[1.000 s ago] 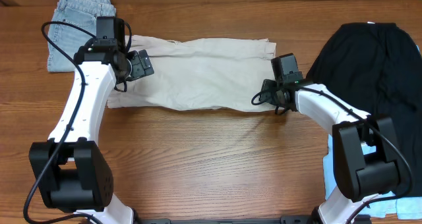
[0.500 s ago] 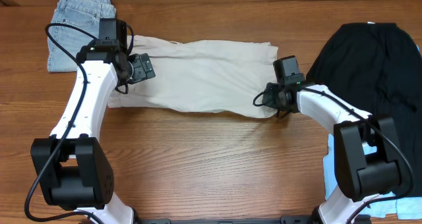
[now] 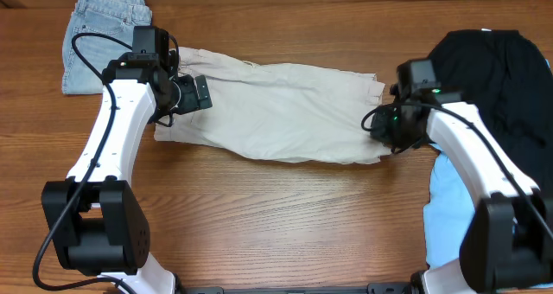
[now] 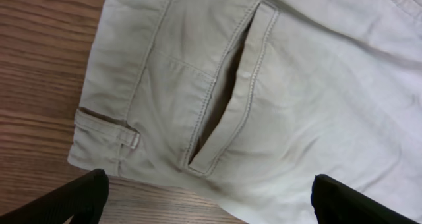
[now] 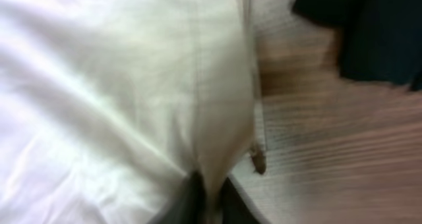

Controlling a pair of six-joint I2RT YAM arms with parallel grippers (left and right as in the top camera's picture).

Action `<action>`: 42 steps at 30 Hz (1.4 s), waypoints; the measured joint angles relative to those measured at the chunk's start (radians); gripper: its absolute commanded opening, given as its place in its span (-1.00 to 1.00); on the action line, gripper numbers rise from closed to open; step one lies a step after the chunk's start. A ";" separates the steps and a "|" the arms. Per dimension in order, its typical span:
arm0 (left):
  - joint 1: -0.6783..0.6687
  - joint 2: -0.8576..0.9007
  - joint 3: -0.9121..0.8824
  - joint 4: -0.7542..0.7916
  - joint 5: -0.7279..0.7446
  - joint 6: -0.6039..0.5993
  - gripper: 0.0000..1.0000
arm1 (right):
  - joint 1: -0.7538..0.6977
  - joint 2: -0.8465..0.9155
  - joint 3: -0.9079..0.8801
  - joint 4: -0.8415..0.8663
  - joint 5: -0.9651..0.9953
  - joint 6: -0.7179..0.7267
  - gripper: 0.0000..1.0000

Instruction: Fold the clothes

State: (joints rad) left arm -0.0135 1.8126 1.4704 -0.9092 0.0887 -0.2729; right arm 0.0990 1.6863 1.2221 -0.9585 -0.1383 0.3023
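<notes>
The pale beige shorts (image 3: 276, 108) lie spread across the middle of the table, with the waistband and a pocket to the left. My left gripper (image 3: 200, 92) hovers open over the pocket corner (image 4: 224, 92) and holds nothing. My right gripper (image 3: 386, 130) is shut on the right edge of the beige shorts (image 5: 217, 118), pinching a fold of cloth. A black garment (image 3: 497, 86) lies at the right. A light-blue cloth (image 3: 454, 207) lies below it. Pale-blue denim shorts (image 3: 99, 35) lie folded at the far left.
The wooden table (image 3: 276, 225) shows bare wood along the front. The black garment lies close beside my right arm. The denim shorts lie just behind my left arm.
My right gripper has pulled the right edge of the beige shorts to the right, and the whole garment has slid and stretched that way. My left gripper has shifted slightly right, still open.
</notes>
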 measured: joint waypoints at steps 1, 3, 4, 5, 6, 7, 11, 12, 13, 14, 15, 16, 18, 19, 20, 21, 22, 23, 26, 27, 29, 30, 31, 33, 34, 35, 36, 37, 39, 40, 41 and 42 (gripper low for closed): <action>0.000 0.000 0.000 0.001 0.006 0.005 0.99 | 0.000 -0.018 0.018 -0.012 -0.005 -0.008 0.25; 0.000 0.000 0.000 0.010 0.011 0.019 1.00 | 0.000 -0.048 0.052 -0.027 -0.013 -0.018 0.61; 0.000 0.000 0.000 0.018 0.013 0.024 0.99 | 0.000 -0.057 0.062 -0.028 -0.014 -0.021 0.73; 0.000 0.000 0.000 0.028 0.015 0.037 1.00 | 0.000 -0.063 0.069 -0.026 -0.015 -0.030 0.81; 0.000 0.000 0.000 0.040 0.017 0.047 1.00 | 0.000 -0.066 0.072 -0.023 -0.014 -0.031 0.88; 0.000 0.000 0.000 0.055 0.017 0.061 1.00 | 0.000 -0.066 0.073 -0.020 -0.014 -0.037 0.89; 0.000 0.000 -0.002 0.110 0.019 0.099 1.00 | 0.000 -0.066 0.073 0.009 -0.013 -0.039 0.87; 0.000 0.000 -0.002 0.118 0.021 0.104 1.00 | 0.000 -0.065 0.073 0.020 -0.013 -0.039 0.85; 0.000 0.000 -0.002 0.126 0.021 0.113 1.00 | 0.000 -0.065 0.073 0.031 -0.013 -0.039 0.83; 0.000 0.000 -0.002 0.132 0.021 0.122 0.99 | 0.000 -0.065 0.073 0.047 -0.013 -0.040 0.82; 0.000 0.000 -0.002 0.135 0.021 0.129 1.00 | 0.000 -0.065 0.073 0.061 -0.014 -0.041 0.81; 0.000 0.000 -0.003 0.139 0.021 0.140 1.00 | 0.000 -0.065 0.073 0.072 -0.014 -0.041 0.79; 0.000 0.000 -0.003 0.142 0.021 0.166 0.99 | 0.002 -0.061 0.073 0.085 -0.014 -0.042 0.77; 0.002 0.000 -0.004 0.145 0.022 0.176 1.00 | 0.002 -0.057 0.073 0.093 -0.015 -0.042 0.76; 0.008 0.000 -0.004 0.150 0.024 0.188 1.00 | 0.005 -0.051 0.073 0.104 -0.014 -0.045 0.75; 0.013 0.000 -0.004 0.156 0.025 0.200 0.99 | 0.007 -0.044 0.073 0.114 -0.015 -0.048 0.75; 0.019 0.000 -0.004 0.161 0.028 0.208 1.00 | 0.010 -0.037 0.073 0.125 -0.015 -0.050 0.75; 0.028 0.000 -0.004 0.166 0.028 0.219 1.00 | 0.013 -0.027 0.073 0.134 -0.014 -0.053 0.75; 0.068 0.000 -0.005 0.173 0.028 0.236 0.99 | 0.016 0.013 0.072 0.166 -0.015 -0.073 0.74; 0.088 0.000 -0.005 0.174 0.029 0.244 1.00 | 0.016 0.028 0.072 0.177 -0.015 -0.080 0.73; 0.121 0.002 -0.005 0.174 0.032 0.251 1.00 | 0.016 0.064 0.072 0.199 -0.014 -0.095 0.72; 0.137 0.004 -0.005 0.174 0.036 0.251 0.99 | 0.016 0.085 0.072 0.213 -0.015 -0.100 0.72; 0.153 0.009 -0.005 0.173 0.044 0.254 1.00 | 0.016 0.102 0.072 0.227 -0.015 -0.104 0.71; 0.180 0.023 -0.005 0.174 0.062 0.260 1.00 | 0.016 0.133 0.071 0.256 -0.015 -0.113 0.69; 0.191 0.036 -0.004 0.173 0.073 0.269 0.99 | 0.016 0.144 0.069 0.270 -0.015 -0.117 0.68; 0.195 0.045 -0.004 0.174 0.079 0.274 0.99 | 0.016 0.150 0.069 0.281 -0.015 -0.117 0.67; 0.198 0.058 -0.004 0.174 0.089 0.281 1.00 | 0.016 0.155 0.069 0.291 -0.014 -0.120 0.67; 0.199 0.076 -0.004 0.177 0.097 0.289 1.00 | 0.016 0.160 0.069 0.298 -0.015 -0.120 0.67; 0.198 0.114 -0.005 0.183 0.111 0.305 0.99 | 0.016 0.169 0.069 0.304 -0.014 -0.121 0.65; 0.198 0.134 -0.005 0.185 0.115 0.309 1.00 | 0.016 0.174 0.069 0.304 -0.012 -0.121 0.65; 0.198 0.153 -0.005 0.190 0.118 0.312 1.00 | 0.016 0.179 0.069 0.304 -0.010 -0.121 0.64; 0.198 0.171 -0.005 0.194 0.121 0.315 1.00 | 0.016 0.184 0.069 0.303 -0.009 -0.121 0.64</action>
State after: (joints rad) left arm 0.1848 1.9839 1.4658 -0.7155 0.2100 0.0425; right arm 0.1150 1.8706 1.2911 -0.6552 -0.1471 0.1818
